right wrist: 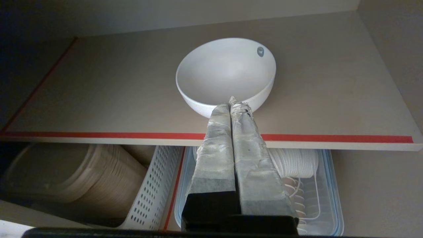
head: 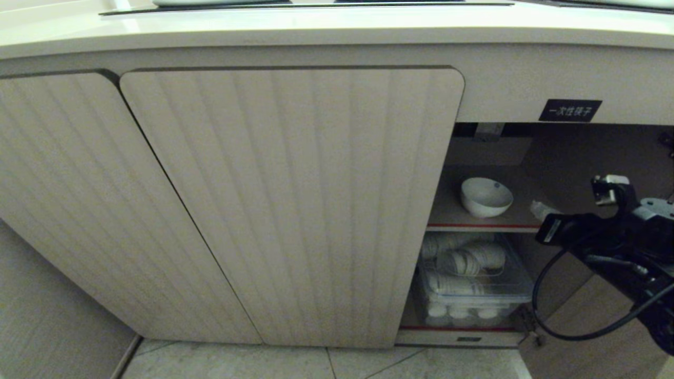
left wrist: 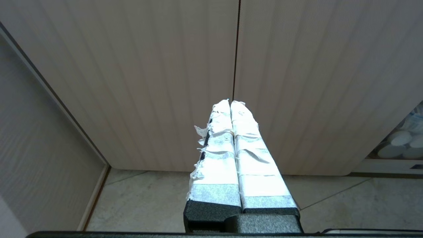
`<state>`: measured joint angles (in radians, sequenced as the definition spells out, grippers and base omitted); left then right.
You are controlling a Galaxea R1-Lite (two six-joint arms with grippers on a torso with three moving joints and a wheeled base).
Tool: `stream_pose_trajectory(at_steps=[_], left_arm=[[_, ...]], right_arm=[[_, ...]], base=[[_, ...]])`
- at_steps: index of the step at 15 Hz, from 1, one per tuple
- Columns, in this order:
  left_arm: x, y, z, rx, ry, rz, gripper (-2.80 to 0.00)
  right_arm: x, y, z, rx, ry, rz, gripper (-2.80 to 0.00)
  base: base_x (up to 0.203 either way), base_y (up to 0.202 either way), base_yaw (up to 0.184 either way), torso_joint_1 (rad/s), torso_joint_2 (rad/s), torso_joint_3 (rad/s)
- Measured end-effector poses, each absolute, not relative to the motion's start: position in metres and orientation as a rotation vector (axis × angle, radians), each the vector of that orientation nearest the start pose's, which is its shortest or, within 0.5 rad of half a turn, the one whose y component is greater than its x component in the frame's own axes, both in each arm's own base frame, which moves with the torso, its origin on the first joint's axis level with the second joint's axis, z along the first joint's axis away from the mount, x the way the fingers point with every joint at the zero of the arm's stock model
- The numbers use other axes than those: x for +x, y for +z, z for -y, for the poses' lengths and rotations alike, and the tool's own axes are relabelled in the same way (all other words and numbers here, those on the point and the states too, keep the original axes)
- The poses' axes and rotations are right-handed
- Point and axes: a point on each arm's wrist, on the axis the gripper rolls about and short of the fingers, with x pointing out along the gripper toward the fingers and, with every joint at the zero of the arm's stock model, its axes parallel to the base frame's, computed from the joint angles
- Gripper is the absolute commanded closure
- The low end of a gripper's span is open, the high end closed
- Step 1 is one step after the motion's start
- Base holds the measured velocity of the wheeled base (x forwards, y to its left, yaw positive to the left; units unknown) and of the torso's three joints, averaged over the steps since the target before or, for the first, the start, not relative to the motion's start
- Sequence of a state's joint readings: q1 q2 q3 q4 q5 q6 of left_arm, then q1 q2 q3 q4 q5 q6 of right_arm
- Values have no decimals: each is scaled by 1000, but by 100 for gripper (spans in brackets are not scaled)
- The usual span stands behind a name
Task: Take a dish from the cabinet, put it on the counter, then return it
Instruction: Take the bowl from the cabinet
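Note:
The dish [head: 485,197], a small white bowl, sits upright on the red-edged upper shelf [head: 482,226] inside the open right bay of the cabinet [head: 295,205]. My right gripper [head: 539,209] hovers just outside that bay, to the right of the dish, shut and empty. In the right wrist view its taped fingertips [right wrist: 234,101] point at the near wall of the dish [right wrist: 226,74], a short gap away. My left gripper [left wrist: 230,103] is shut and empty, parked low before the closed ribbed doors. The counter [head: 316,26] runs along the top.
Under the shelf stands a clear bin [right wrist: 317,185] of stacked white cups, with a white perforated basket [right wrist: 152,191] and beige stacked ware [right wrist: 82,175] beside it. A black label [head: 570,110] sits above the opening. The swung-out door [head: 584,337] is below my right arm.

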<state>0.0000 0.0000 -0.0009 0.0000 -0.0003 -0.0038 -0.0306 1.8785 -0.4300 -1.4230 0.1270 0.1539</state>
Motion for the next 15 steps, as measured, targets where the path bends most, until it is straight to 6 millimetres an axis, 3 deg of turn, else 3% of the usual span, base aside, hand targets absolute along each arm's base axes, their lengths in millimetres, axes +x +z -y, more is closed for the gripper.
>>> stream_pose_trajectory(at_steps=[9, 15], left_arm=[[-23, 76, 0, -4, 0, 0, 0], [-23, 76, 0, -4, 0, 0, 0]], right_arm=[[297, 117, 6, 155, 92, -31, 0], [314, 112, 7, 153, 93, -15, 0]], base=[[0, 0, 0, 0, 0, 0], [0, 0, 0, 0, 0, 0]])
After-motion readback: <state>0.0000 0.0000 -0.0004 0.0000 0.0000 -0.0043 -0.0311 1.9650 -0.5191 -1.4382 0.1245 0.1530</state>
